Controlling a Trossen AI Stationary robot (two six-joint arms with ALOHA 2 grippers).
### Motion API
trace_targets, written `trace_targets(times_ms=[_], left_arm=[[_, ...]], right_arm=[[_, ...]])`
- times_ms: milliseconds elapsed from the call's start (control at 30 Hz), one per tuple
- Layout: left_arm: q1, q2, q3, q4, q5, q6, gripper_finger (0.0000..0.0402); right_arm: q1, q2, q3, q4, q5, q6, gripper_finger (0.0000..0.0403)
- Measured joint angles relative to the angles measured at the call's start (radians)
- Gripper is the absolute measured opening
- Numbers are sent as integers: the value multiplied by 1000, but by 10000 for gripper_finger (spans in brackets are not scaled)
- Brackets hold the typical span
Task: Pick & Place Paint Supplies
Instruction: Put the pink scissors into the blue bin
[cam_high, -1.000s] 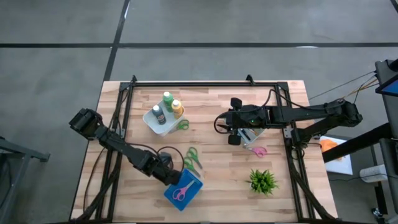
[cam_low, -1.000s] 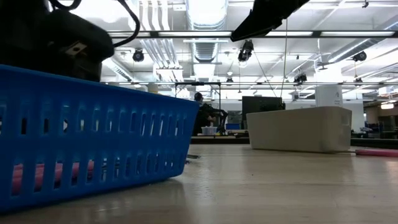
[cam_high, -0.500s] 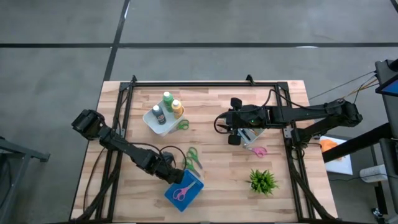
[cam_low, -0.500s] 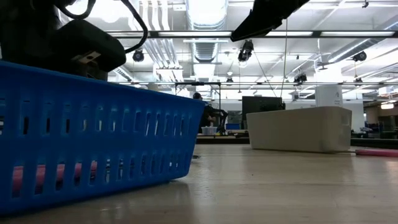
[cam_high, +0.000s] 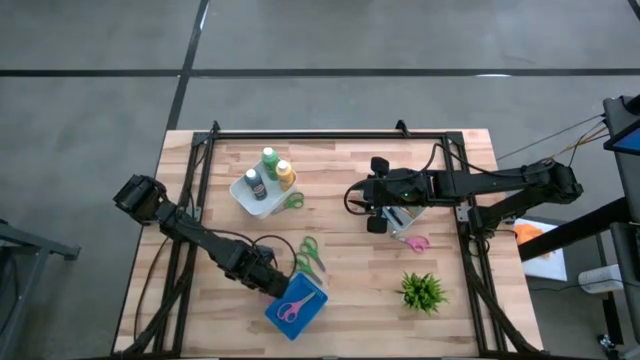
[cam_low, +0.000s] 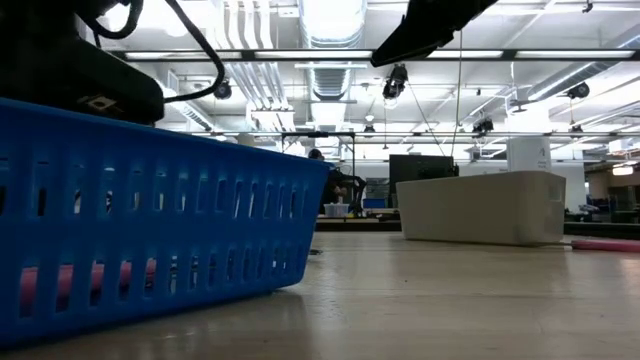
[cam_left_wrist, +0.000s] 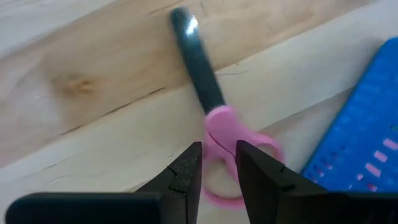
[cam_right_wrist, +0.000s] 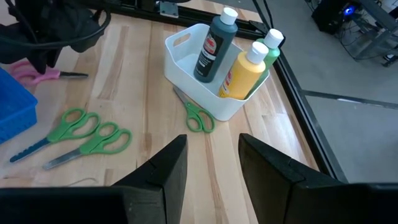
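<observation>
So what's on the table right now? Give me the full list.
bottles: three, green, yellow-orange, dark grey, upright in the white bin
green scissors: three; one against that bin, two mid-table
pink scissors: three; one in the blue basket, one beside it, one by the right arm
white box: one, under the right arm, contents unclear
plant: one, green, near right corner
left tool: at the pink scissors beside the basket
right tool: open, empty, above the white box

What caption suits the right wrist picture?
Three paint bottles standing in a white tub, green scissors nearby.
</observation>
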Motion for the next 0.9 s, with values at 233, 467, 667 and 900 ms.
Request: trace_targets(times_ms=[233,467,667,900], left_arm=[[-1,-33,0,-22,4,20,98],[-34,-66,14,-61,7,5,98],[-98,-67,13,-64,9,-90,98],[-130,-67,13,-61,-9,-126,98]], right_arm=[[0,0,0,0,0,0,143],[0,0,0,0,0,0,143],[0,0,0,0,0,0,143],[0,0,0,0,0,0,143]])
